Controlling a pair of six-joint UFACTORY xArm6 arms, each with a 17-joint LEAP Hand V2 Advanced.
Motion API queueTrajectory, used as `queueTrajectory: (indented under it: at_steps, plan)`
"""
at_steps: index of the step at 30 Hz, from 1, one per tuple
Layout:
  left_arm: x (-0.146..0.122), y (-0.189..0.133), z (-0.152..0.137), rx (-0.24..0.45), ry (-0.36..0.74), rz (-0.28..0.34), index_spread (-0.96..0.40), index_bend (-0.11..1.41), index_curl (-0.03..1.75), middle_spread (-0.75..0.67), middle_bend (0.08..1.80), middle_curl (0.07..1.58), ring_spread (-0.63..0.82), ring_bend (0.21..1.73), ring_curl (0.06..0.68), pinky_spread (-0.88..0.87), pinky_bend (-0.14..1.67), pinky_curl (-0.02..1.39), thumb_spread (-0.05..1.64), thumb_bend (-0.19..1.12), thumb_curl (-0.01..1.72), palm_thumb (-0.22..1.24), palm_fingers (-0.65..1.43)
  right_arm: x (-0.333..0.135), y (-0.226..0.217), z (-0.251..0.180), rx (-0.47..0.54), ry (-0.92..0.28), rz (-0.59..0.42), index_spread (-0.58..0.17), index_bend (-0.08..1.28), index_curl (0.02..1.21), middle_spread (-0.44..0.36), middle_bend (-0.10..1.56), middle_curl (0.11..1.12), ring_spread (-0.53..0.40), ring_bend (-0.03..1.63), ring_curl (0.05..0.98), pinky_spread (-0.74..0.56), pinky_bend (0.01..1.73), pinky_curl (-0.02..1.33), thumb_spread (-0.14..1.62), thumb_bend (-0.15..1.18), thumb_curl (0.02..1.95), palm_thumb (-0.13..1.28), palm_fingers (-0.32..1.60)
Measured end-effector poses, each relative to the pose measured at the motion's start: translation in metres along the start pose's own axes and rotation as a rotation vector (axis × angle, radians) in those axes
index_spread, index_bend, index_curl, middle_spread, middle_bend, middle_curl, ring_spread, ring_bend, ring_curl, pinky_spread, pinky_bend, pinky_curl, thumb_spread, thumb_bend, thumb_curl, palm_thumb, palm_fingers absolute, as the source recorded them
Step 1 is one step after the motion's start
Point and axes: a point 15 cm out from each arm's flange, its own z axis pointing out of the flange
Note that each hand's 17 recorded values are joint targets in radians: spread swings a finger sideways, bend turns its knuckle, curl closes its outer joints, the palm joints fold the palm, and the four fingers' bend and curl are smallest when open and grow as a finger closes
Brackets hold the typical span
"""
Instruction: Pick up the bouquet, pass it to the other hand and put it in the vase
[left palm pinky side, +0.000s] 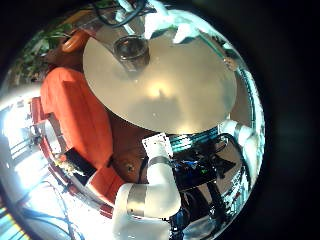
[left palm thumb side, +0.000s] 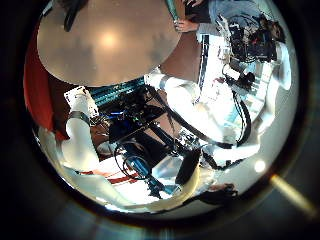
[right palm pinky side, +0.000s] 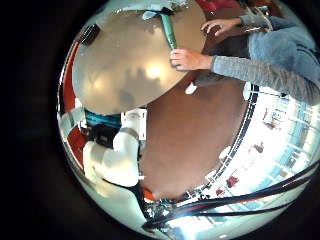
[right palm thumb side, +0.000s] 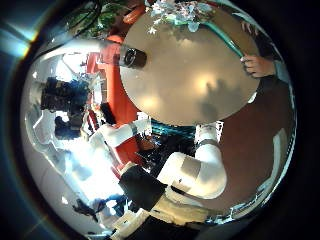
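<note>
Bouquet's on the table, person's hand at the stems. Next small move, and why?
Probably hold both hands high over the table for now. A person's hand sits at the stem end of the bouquet, which lies flat on the table, apart from the vase. Descending to grasp now would likely crowd that hand; start down once it leaves.
</note>
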Motion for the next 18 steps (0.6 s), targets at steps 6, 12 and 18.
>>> queueTrajectory:
  at_steps: [6,12,18]
  plan:
    - [-0.0011,0.0025,-0.0013,-0.002,0.011,-0.010,0.10,0.17,0.32,0.47,0.18,0.28,0.58,0.44,0.220,0.56,0.20,0.32,0.92,-0.06,0.20,-0.07,-0.01,0.0096,-0.0026,0.0053,-0.022,-0.019,0.014,-0.338,0.18,0.31,0.014,0.23,0.35,0.098,0.54,0.164,0.44,0.52,0.16,1.11,-0.02,0.25,0.07,0.36]
    - [-0.0025,0.0044,-0.0001,-0.008,0.013,-0.016,0.10,0.17,0.32,0.47,0.18,0.28,0.58,0.44,0.220,0.56,0.20,0.32,0.92,-0.06,0.20,-0.07,-0.01,0.0090,-0.0032,0.0049,-0.020,-0.023,0.010,-0.332,0.17,0.31,0.015,0.23,0.35,0.086,0.56,0.168,0.44,0.51,0.16,1.12,-0.02,0.25,0.07,0.37]
    - [0.0016,0.0083,0.0060,-0.022,0.002,0.014,0.10,0.17,0.32,0.47,0.18,0.28,0.58,0.44,0.220,0.56,0.20,0.32,0.92,-0.06,0.20,-0.07,-0.01,0.0103,-0.0005,0.0032,-0.014,-0.014,0.009,-0.333,0.17,0.31,0.009,0.24,0.35,0.072,0.58,0.169,0.43,0.51,0.16,1.12,-0.02,0.25,0.07,0.39]
